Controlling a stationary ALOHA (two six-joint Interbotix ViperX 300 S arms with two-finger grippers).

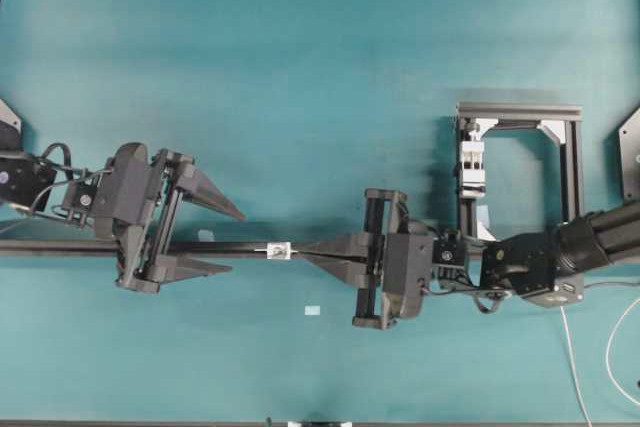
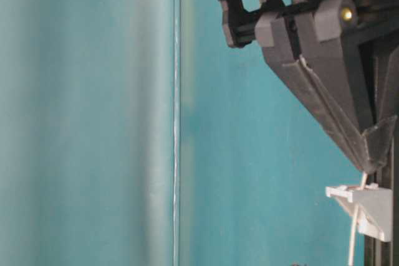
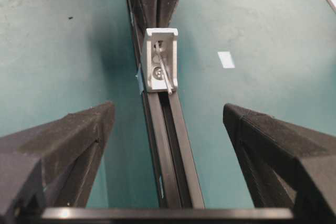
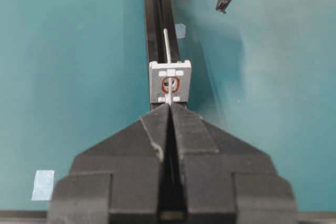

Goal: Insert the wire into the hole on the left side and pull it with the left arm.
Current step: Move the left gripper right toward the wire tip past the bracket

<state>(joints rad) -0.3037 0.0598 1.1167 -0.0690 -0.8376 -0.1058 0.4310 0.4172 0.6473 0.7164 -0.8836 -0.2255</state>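
The small white block [image 4: 169, 81] sits on the long black rail [image 1: 200, 247], and the hole [image 4: 169, 84] shows as a dark round opening in its face. My right gripper [image 4: 169, 104] is shut on the thin wire right at the block. The wire [image 4: 167, 45] passes through the hole, and a short end pokes out on the far side [image 3: 166, 77]. More wire [image 1: 572, 357] trails off at the right, under the right arm. My left gripper [image 1: 235, 242] is open and straddles the rail a little short of the block [image 3: 161, 59], touching nothing.
A black frame [image 1: 570, 162] holding a taller white clamp [image 1: 472, 167] stands at the back right. A small pale tape rectangle [image 1: 312, 310] lies on the teal table in front of the rail. Another tape piece [image 4: 43, 184] lies near the left gripper.
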